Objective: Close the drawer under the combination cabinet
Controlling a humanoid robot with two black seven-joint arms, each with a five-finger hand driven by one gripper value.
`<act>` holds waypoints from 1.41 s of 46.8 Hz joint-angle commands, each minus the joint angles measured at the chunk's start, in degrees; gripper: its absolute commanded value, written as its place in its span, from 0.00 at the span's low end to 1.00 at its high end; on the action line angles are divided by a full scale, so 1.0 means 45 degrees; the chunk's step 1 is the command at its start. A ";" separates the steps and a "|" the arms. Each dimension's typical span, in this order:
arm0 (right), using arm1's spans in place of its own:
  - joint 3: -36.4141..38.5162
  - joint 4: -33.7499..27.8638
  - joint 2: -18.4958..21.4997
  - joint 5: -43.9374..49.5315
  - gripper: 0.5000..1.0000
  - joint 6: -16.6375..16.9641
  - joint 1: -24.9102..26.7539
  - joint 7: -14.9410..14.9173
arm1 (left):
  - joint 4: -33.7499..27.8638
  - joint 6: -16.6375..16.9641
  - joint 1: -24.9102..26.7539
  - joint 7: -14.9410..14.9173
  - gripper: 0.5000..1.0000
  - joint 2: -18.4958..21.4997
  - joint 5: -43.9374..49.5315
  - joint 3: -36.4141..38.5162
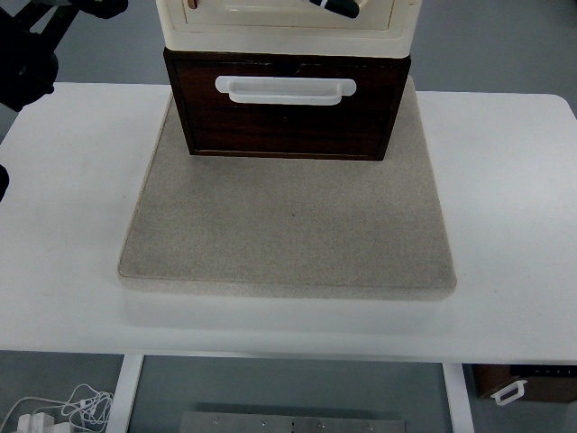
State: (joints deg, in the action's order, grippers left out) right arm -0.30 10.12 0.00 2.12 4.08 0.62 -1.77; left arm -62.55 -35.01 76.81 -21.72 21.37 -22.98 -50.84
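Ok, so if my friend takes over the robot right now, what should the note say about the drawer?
Left hand: only a tip shows at the top edge, over the cream plastic cabinet; it touches nothing visible.
Right hand: out of view.
Dark brown wooden drawer with its white handle: under the cabinet, on the beige mat on the white table.
Done: the drawer looks pushed in, front about level with the cabinet.
Left: check it is fully shut; the picture cannot confirm this.

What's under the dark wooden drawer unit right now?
The drawer unit stands on a beige stone-like slab, which lies on the white table. Whatever lies beneath the unit itself is covered.
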 commanded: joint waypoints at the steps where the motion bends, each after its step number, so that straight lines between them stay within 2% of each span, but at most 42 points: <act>1: 0.0007 -0.0004 0.0000 -0.0002 0.90 -0.0009 0.0000 0.0002 | 0.0052 0.0002 -0.0017 0.0606 1.00 -0.0003 0.0049 -0.0828; 9: 0.0007 -0.0004 0.0000 -0.0002 0.90 -0.0009 0.0000 0.0002 | 0.0091 0.0002 -0.0252 0.0841 1.00 0.0036 0.0595 -0.3113; 20: 0.0007 -0.0004 0.0000 -0.0002 0.90 -0.0009 0.0000 0.0002 | 0.1047 0.0002 -0.0252 0.1037 1.00 0.0134 0.1631 -0.5360; 26: 0.0007 -0.0004 0.0000 -0.0002 0.90 -0.0009 0.0000 0.0002 | 0.1750 0.0002 -0.0252 0.1017 1.00 0.0875 0.1963 -0.6376; 32: 0.0007 0.0016 0.0000 -0.0002 0.90 -0.0009 0.0000 0.0002 | 0.3115 0.0002 0.0001 0.1056 1.00 0.1774 0.2665 -0.6436; 48: -0.0012 -0.0004 0.0000 -0.0002 0.90 0.0010 0.0000 0.0002 | 0.7218 0.0045 0.0881 0.1466 1.00 0.3239 0.3877 -0.6202; 56: -0.0032 -0.0004 0.0000 -0.0002 0.90 -0.0009 0.0000 0.0002 | 0.8313 0.1645 0.0744 0.1486 1.00 0.3629 0.3799 -0.6163; 66: -0.0032 -0.0004 0.0000 -0.0002 0.90 -0.0009 0.0000 0.0002 | 0.9484 0.2310 0.0257 0.1583 1.00 0.3474 0.4072 -0.4874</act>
State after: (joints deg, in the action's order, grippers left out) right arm -0.44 10.11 0.00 2.12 4.06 0.59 -1.77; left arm -21.64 -25.72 78.85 -14.93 37.50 -5.55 -74.01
